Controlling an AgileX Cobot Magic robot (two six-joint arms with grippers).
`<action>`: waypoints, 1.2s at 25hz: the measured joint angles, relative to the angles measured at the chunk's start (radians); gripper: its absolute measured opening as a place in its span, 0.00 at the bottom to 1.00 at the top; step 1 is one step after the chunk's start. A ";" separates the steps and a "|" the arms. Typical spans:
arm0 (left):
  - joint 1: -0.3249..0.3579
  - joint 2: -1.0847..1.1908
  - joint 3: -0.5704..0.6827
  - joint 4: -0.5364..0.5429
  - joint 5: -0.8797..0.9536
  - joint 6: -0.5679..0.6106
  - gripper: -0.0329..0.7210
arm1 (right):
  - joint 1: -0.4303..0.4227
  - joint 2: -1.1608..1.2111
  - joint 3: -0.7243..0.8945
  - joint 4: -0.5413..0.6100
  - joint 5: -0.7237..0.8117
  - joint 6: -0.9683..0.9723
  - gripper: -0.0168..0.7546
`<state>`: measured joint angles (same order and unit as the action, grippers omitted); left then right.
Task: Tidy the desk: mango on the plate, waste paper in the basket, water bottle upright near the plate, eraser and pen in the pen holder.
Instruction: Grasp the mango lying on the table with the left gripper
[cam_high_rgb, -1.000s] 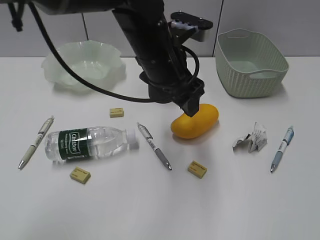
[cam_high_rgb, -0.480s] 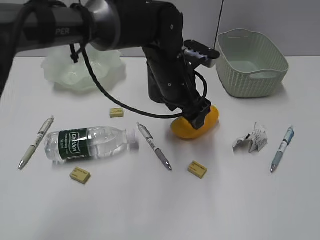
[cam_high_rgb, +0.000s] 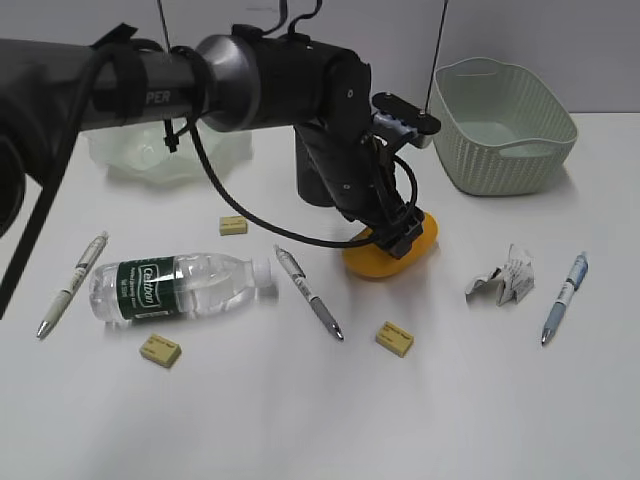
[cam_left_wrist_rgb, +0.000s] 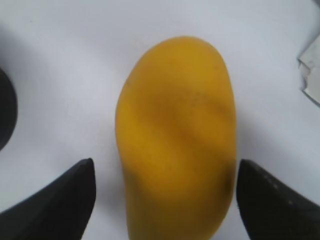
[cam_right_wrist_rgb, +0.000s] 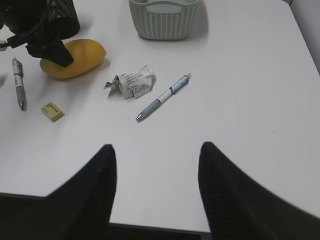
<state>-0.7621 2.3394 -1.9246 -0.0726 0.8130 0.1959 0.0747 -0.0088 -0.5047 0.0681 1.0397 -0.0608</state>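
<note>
The yellow mango (cam_high_rgb: 410, 255) lies on the white desk (cam_high_rgb: 300, 420) at the middle. My left gripper (cam_high_rgb: 398, 236) is open and low over it; in the left wrist view its fingers (cam_left_wrist_rgb: 167, 200) straddle the mango (cam_left_wrist_rgb: 175, 125) without closing. The wavy green plate (cam_high_rgb: 150, 150) is at the back left, partly behind the arm. The basket (cam_high_rgb: 500, 150) is at the back right. The water bottle (cam_high_rgb: 180, 285) lies on its side at the left. The waste paper (cam_high_rgb: 502, 278) is right of the mango. The black pen holder (cam_high_rgb: 312, 175) stands behind the arm. My right gripper (cam_right_wrist_rgb: 156, 150) is open and empty over the desk's front edge.
Three pens lie on the desk: far left (cam_high_rgb: 70, 285), middle (cam_high_rgb: 308, 292) and right (cam_high_rgb: 563, 297). Three erasers lie at the back (cam_high_rgb: 233, 225), front left (cam_high_rgb: 160, 349) and front middle (cam_high_rgb: 394, 338). The left arm spans the desk's back from left to middle.
My left arm has swung down and lowered. The open gripper has dropped from just above the mango to straddle it. The mango has not moved.
</note>
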 joint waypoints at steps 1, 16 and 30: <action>0.000 0.006 -0.001 0.000 -0.002 0.000 0.94 | 0.000 0.000 0.000 0.000 0.000 0.000 0.57; 0.000 0.059 -0.001 0.000 -0.025 0.000 0.79 | 0.000 0.000 0.000 0.000 0.000 0.000 0.57; 0.000 0.024 -0.101 -0.033 0.118 0.000 0.79 | 0.000 0.000 0.000 0.000 0.000 0.000 0.57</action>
<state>-0.7621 2.3629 -2.0258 -0.1053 0.9313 0.1959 0.0747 -0.0088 -0.5047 0.0681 1.0397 -0.0608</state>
